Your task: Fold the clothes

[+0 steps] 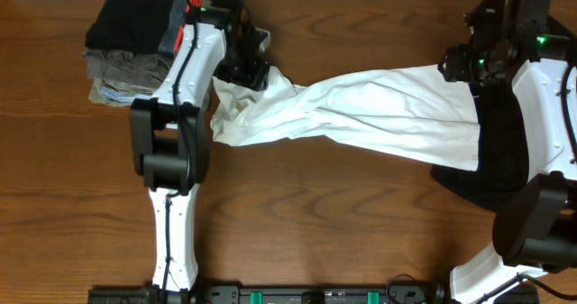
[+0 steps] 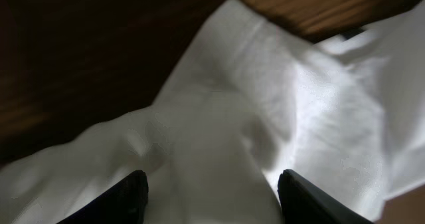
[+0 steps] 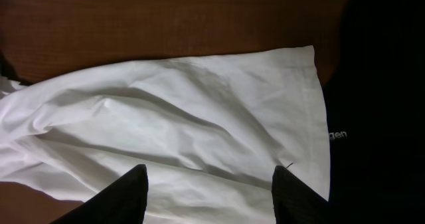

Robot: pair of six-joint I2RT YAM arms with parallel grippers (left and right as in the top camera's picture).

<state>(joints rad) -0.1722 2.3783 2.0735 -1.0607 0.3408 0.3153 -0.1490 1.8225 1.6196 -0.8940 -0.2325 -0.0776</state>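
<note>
Overhead first: the T-shirt is a soft, plain white swath of wrinkly cotton-looking fabric. It's stretched across the middle of the frame over the glossy wood-grain table. It's bunched and a bit twisted at the upper left, then fans out flatter toward the right. There its end lies on a matte black cloth. The left gripper sits right at the bunched upper-left end, and the right gripper is over the shirt's upper-right corner. A stack of folded dark and grey garments sits in the upper left corner.

Left wrist view is kinda blurry. Two dark fingers stand wide apart at the bottom edge, clamped on nothing. Rumpled white fabric fills the space between and above them, with dark wood along the top.

Right wrist view: the fingers are spread apart too, low in the frame. The shirt lies directly beneath with soft diagonal creases. Its stitched hem runs down the right side, next to the black cloth, which has tiny white lettering.
</note>
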